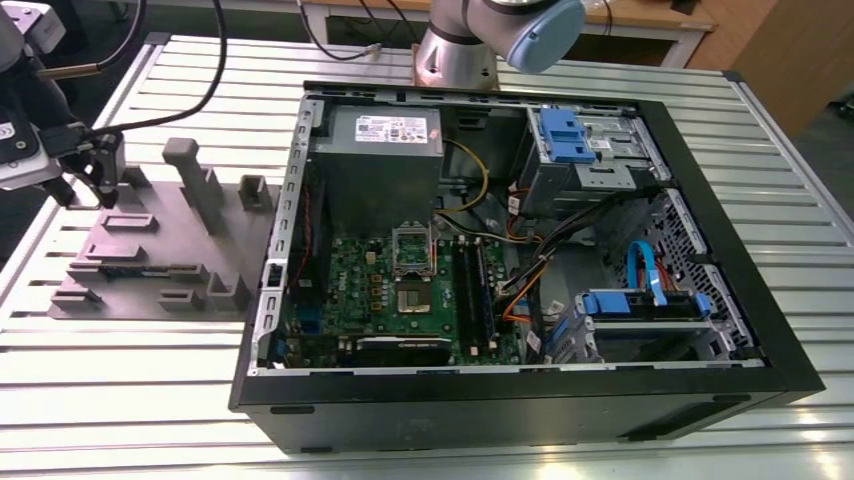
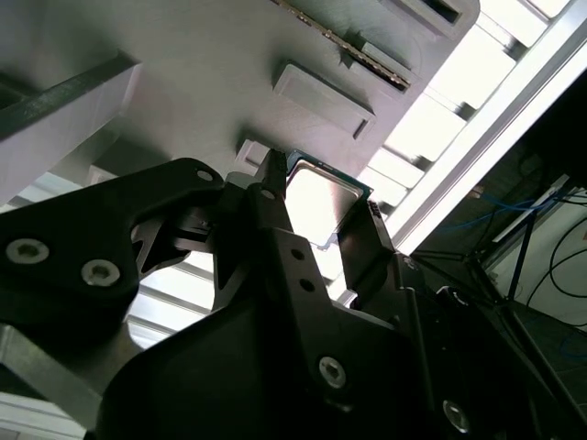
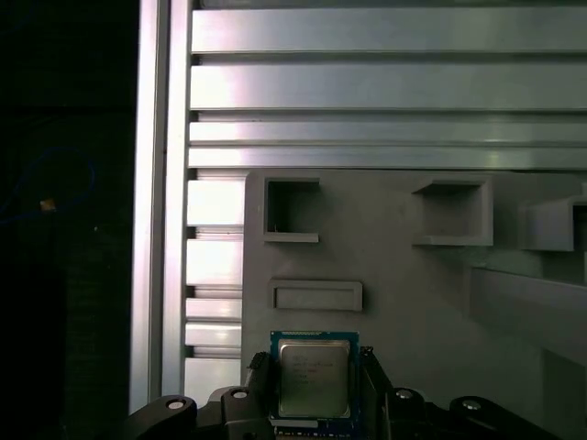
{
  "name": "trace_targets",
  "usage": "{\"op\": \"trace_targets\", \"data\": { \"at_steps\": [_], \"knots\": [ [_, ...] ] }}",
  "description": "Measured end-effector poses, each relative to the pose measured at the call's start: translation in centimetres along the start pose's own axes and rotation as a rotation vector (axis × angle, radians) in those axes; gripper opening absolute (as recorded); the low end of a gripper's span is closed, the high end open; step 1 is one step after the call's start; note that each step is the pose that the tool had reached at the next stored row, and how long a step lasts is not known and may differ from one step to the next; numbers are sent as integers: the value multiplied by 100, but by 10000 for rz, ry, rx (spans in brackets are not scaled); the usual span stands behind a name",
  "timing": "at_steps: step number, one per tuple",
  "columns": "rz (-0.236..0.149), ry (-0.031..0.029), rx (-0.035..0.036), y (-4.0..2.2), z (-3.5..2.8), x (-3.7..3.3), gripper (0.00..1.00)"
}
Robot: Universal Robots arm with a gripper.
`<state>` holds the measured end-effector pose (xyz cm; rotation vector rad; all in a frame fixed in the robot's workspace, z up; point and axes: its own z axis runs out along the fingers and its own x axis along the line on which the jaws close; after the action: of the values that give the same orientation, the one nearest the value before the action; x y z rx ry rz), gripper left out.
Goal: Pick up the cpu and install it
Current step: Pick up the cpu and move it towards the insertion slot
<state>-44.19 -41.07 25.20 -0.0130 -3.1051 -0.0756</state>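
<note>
The cpu, a small square chip with a silvery top and a thin green edge, sits between my gripper's two black fingers. The second wrist view shows the same cpu with a fingertip pressed to each side, so the gripper is shut on it. In the exterior view the gripper hangs at the far left, over the back left corner of the grey holder block. The green motherboard with its silver socket lies inside the open computer case, well off to the exterior view's right.
The black computer case lies open on the slatted metal table. Inside are a power supply, blue drive brackets and loose cables. The holder block has upright posts and pockets. The arm's base stands behind the case.
</note>
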Motion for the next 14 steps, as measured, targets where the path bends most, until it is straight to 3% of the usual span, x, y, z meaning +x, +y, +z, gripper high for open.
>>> {"op": "trace_targets", "data": {
  "at_steps": [14],
  "knots": [
    [-1, 0, 0, 3, -74, 2, 47]
  ]
}}
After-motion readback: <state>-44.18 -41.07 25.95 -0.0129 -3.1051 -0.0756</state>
